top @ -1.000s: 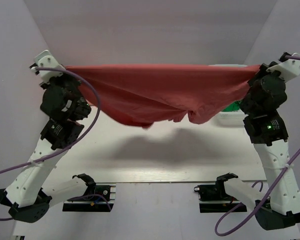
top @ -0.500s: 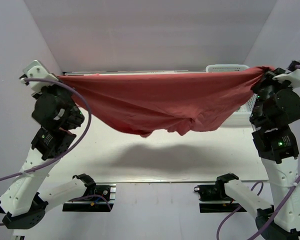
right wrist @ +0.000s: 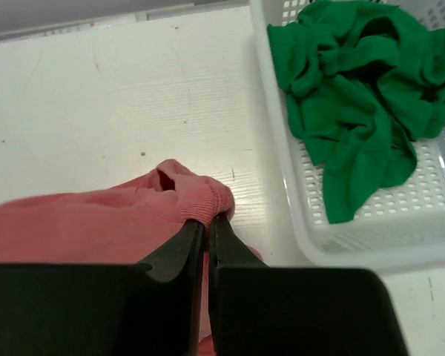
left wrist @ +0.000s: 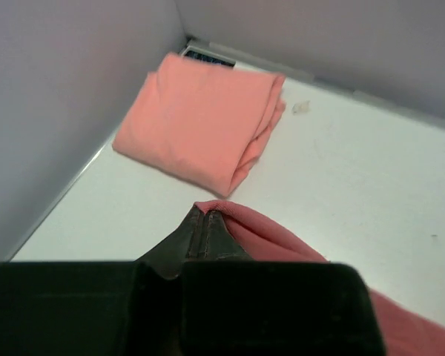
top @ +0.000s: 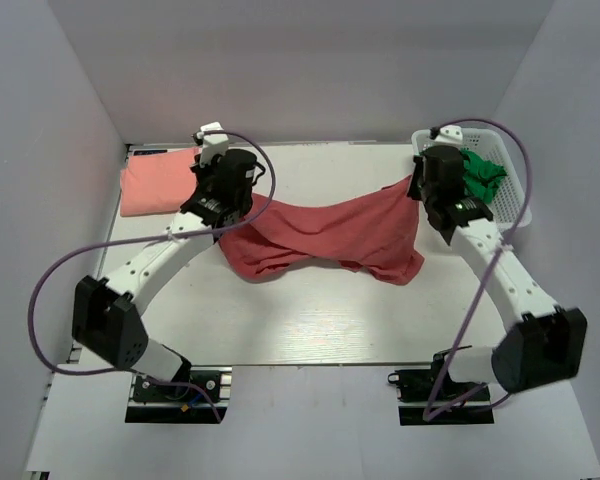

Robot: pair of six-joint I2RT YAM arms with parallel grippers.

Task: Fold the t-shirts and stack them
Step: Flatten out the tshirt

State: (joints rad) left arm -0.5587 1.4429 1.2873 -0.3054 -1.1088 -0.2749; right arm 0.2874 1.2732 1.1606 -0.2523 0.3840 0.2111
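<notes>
Roughly half done, by my reading. 1 salmon-pink shirt [left wrist: 200, 122] lies folded into a neat rectangle at the far left corner of the table [top: 310, 310], against the wall; that part looks finished.

The brick-red shirt [top: 330, 235] is not folded yet. It hangs slack across the far middle of the table between the 2 arms, twisted and bunched, with its lower edge sagging onto the surface. The left gripper [left wrist: 205, 226] is clamped on 1 corner of it, just near of the pink shirt. The right gripper [right wrist: 207, 226] is pinched tight on a ribbed hem at the other end, just left of the white basket [right wrist: 341, 237].

What is left: spread the red shirt flat, fold it, then set it on the pink 1.

A crumpled green cloth [right wrist: 356, 96] sits in the basket at the far right. It may be another shirt to fold, but it is too bunched to tell.
</notes>
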